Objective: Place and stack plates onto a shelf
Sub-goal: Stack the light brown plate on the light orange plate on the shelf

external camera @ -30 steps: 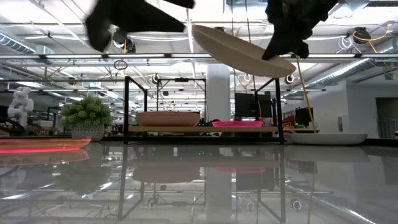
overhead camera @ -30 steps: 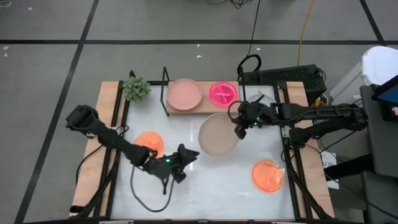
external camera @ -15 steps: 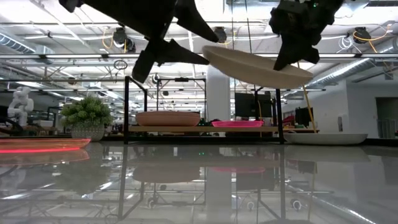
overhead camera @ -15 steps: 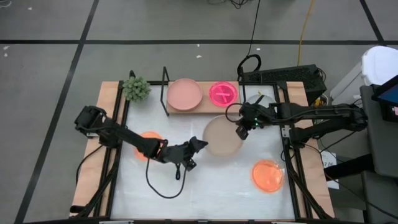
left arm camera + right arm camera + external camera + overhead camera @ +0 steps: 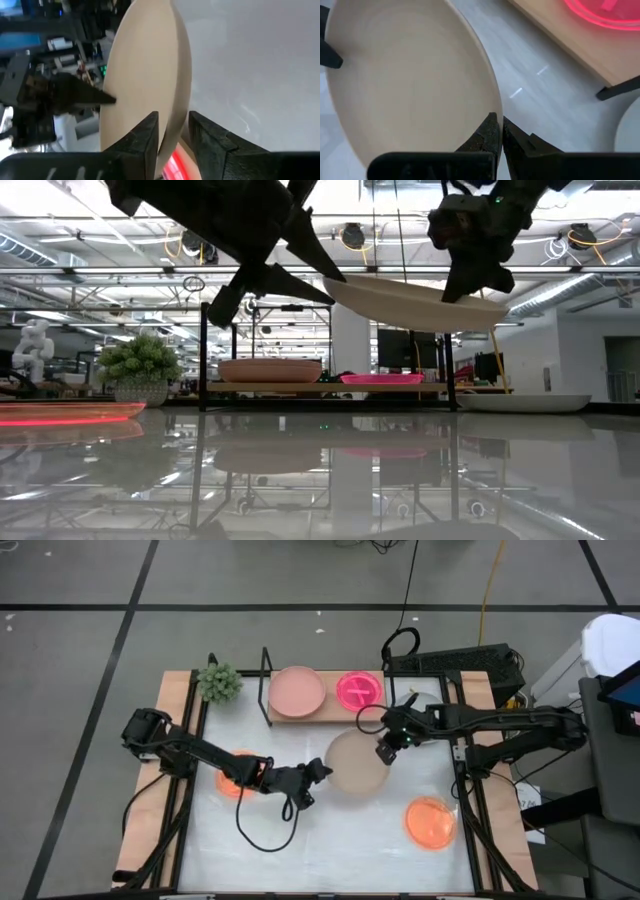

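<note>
Reaching in since a second ago, the left gripper [image 5: 318, 771] now straddles the near rim of the large round matte beige plate [image 5: 355, 761], held in mid-air

Its fingers [image 5: 145, 137] sit either side of that rim, whether clamped I cannot tell; opposite it, the right gripper [image 5: 385, 752] is clamped on the far rim. Beyond them the light-wood shelf [image 5: 322, 716] carries a dusty pink plate [image 5: 297, 690] and a glossy hot pink plate [image 5: 359, 690]. If the right gripper lets go before the left has bitten firmly, the plate may tilt and drop onto the white table [image 5: 340, 840]
</note>
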Available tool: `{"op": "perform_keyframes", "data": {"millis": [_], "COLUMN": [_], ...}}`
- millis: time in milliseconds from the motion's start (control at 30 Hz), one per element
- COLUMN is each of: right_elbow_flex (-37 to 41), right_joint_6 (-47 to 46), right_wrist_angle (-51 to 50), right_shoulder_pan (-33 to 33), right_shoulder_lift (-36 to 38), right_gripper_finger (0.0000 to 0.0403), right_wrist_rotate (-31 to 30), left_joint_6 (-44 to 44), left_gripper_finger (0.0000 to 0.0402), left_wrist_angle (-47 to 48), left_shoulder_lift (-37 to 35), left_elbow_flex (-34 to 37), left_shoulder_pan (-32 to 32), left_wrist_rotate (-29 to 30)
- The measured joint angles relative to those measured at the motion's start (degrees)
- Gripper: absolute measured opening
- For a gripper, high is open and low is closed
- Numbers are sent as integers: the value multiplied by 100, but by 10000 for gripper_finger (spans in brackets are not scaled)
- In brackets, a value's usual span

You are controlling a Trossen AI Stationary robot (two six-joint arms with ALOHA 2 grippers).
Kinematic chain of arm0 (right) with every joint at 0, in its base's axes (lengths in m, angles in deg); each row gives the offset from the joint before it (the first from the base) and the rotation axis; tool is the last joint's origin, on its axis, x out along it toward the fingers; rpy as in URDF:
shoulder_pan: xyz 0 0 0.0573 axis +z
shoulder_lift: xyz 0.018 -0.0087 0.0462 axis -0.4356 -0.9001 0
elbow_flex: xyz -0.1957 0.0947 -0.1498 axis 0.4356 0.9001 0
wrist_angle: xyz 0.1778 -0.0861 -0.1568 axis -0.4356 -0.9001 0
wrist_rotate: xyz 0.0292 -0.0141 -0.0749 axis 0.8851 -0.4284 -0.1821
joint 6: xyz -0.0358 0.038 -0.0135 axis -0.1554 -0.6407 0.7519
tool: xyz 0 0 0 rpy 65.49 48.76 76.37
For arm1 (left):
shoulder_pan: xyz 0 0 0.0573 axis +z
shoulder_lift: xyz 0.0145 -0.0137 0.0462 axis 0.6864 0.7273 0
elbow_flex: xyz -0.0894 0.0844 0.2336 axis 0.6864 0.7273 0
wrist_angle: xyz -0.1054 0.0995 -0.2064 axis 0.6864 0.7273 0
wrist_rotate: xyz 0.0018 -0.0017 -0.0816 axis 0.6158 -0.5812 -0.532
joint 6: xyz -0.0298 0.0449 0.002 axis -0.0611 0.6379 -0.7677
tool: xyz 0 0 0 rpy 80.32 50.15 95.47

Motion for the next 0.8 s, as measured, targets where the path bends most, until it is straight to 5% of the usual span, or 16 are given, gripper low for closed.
{"op": "perform_keyframes", "data": {"millis": [467, 800], "right_elbow_flex": [0, -2], "right_joint_6": [163, 753], "right_wrist_angle": [309, 1494], "right_shoulder_pan": [0, -12], "right_shoulder_lift": [-131, -131], "right_gripper_finger": [9, 134], "right_wrist_rotate": [278, 92], "left_joint_6": [128, 254], "left_gripper_finger": [50, 44], "left_wrist_angle": [157, 103], "left_shoulder_lift": [42, 44], "left_elbow_flex": [2, 7], "left_shoulder_pan": [33, -17], "left_wrist_rotate": [-698, -700]}}
